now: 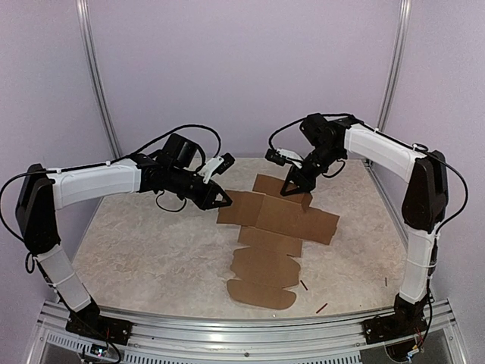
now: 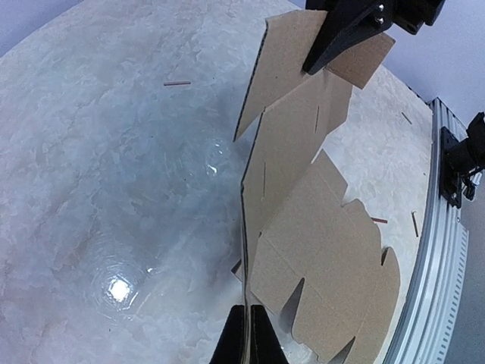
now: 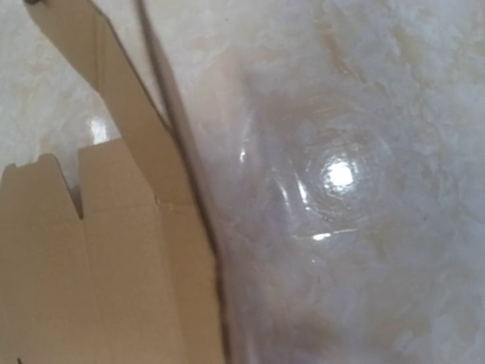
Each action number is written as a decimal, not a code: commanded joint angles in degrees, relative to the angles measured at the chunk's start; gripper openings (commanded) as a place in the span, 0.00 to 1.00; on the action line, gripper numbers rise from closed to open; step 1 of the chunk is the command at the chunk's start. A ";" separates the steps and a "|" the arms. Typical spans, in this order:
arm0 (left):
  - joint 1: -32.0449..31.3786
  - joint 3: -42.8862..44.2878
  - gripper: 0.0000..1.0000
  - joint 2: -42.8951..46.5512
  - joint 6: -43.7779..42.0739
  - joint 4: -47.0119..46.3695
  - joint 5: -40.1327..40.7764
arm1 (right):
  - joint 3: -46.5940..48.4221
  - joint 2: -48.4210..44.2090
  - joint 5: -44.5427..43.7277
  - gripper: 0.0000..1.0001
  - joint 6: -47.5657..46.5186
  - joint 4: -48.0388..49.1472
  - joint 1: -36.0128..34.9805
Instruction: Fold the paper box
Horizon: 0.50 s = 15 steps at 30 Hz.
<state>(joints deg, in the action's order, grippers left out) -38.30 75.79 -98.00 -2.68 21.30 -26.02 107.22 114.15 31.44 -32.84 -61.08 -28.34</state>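
Note:
The paper box (image 1: 276, 231) is a flat brown die-cut cardboard sheet held up over the middle of the table, its rounded tabs toward the near edge. My left gripper (image 1: 224, 199) is shut on the sheet's left edge. In the left wrist view its fingers (image 2: 234, 337) pinch the thin cardboard edge (image 2: 303, 227), which is lifted off the table. My right gripper (image 1: 292, 189) is closing on the far flap, and it appears as black fingers (image 2: 333, 42) on that flap. The right wrist view shows only cardboard (image 3: 98, 250) at the left; its own fingers are out of frame.
Small dark sticks lie on the marbled tabletop (image 1: 151, 243): near the front (image 1: 321, 308), beside the sheet (image 1: 303, 285) and at the right (image 1: 385, 281). An aluminium rail (image 1: 250, 327) runs along the near edge. Frame posts (image 1: 97, 76) stand at the back corners.

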 commanded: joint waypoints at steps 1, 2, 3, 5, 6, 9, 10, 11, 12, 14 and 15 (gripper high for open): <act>0.13 0.88 0.00 -0.08 -1.25 0.71 1.14 | 0.22 -2.85 -3.56 0.06 2.00 1.64 0.15; 0.22 0.51 0.00 -0.17 -1.34 0.28 1.12 | -0.11 -3.10 -3.58 0.05 2.12 1.77 0.13; 0.31 0.17 0.00 -0.18 -1.44 -0.16 1.14 | -0.35 -3.35 -3.44 0.02 2.16 1.91 0.17; 0.61 -0.42 0.00 -0.26 -1.61 -1.04 0.92 | -0.79 -3.71 -3.23 0.00 2.33 1.99 0.18; 0.80 -0.72 0.00 -0.23 -1.63 -1.41 0.70 | -0.93 -3.86 -3.15 0.00 2.34 1.99 0.15; 1.35 -0.99 0.00 -0.40 -1.64 -1.93 0.46 | -1.20 -4.09 -2.49 0.00 2.34 1.74 0.13; 1.45 -1.08 0.03 -0.47 -1.47 -2.10 0.94 | -1.30 -4.18 -2.22 0.00 2.41 1.67 0.19; 1.55 -1.32 0.12 -0.39 -1.15 -2.37 2.11 | -1.45 -4.27 -2.06 0.00 2.54 1.67 0.13; 1.56 -1.76 0.26 0.01 -0.73 -2.75 3.52 | -1.42 -4.35 -2.01 0.00 2.75 1.61 0.17; 1.57 -4.37 0.42 1.70 0.16 -4.63 5.11 | -1.29 -4.40 -2.08 0.00 3.03 1.56 0.28; 1.69 -6.91 0.53 2.86 1.21 -6.35 5.59 | -1.36 -4.56 -2.17 0.00 3.15 1.63 0.40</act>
<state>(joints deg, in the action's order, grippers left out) -37.17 74.70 -97.95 -3.38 17.72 -23.79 106.65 111.72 30.15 -30.96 -59.86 -28.32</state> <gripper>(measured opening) 0.369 0.014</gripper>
